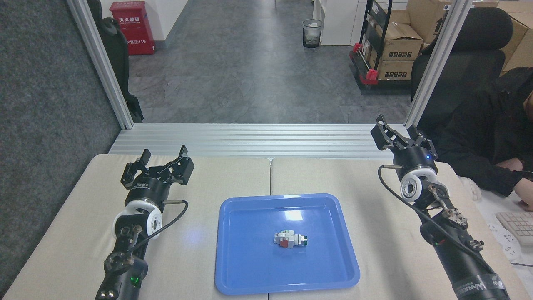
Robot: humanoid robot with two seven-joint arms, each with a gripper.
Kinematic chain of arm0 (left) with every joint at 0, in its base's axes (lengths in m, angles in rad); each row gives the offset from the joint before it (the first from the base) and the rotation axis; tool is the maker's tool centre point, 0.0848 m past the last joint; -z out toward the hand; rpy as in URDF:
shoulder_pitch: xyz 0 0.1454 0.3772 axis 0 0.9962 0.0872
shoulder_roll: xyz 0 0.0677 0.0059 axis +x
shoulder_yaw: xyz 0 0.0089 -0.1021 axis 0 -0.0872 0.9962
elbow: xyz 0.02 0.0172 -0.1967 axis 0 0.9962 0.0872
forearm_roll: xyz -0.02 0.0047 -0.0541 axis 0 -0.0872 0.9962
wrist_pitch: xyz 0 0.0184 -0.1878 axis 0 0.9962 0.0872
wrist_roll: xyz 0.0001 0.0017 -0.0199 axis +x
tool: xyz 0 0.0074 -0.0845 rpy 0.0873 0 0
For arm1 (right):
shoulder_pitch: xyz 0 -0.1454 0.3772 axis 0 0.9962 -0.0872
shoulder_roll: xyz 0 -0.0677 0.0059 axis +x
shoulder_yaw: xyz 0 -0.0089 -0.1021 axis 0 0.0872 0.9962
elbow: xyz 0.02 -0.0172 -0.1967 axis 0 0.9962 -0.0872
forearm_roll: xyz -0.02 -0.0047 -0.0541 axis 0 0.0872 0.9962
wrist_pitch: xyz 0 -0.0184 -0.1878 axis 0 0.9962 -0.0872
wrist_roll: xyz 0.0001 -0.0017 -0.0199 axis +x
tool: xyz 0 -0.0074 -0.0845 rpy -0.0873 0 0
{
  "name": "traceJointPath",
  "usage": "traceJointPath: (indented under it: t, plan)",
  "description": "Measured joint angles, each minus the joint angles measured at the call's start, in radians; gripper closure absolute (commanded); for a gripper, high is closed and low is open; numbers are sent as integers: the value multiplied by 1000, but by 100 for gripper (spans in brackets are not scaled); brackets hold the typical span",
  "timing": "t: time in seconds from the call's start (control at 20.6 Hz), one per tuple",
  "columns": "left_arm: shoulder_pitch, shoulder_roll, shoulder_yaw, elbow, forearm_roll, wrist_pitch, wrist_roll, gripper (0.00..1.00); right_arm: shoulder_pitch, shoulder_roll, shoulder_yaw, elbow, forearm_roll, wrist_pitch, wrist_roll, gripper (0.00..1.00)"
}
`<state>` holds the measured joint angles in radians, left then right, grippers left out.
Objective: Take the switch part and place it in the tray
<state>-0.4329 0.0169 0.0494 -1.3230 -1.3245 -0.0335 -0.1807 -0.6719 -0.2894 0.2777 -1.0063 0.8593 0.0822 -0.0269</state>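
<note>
Switch part (290, 240) lies in tray (250, 275); both arms' fingers (183, 166) spread wide, empty.

Beyond the bench's (104, 233) far edge: ribbed aluminium sill (250, 139) w/ two slanted aluminium posts, left (100, 62) & right (437, 62), grey felt panel (37, 125) at far left. Past that, grey floor w/ red cabinet (132, 26) top left, mesh waste bin (312, 32) top centre, cart of cardboard boxes (391, 46) top right. Off the bench's right edge: black office chair (470, 50), person in black (491, 129) w/ hand nr a white keyboard (518, 227).
</note>
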Motion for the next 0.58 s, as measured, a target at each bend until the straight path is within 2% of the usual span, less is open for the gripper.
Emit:
traceJointPath:
  t: [0.24, 0.58]
  plan:
    - [-22, -2, 19, 40, -6, -3, 7, 6, 0, 0, 0, 0, 0, 0, 0, 1]
    - [-35, -20, -26, 66, -14, 106, 74, 5, 0, 0, 0, 0, 0, 0, 0, 1]
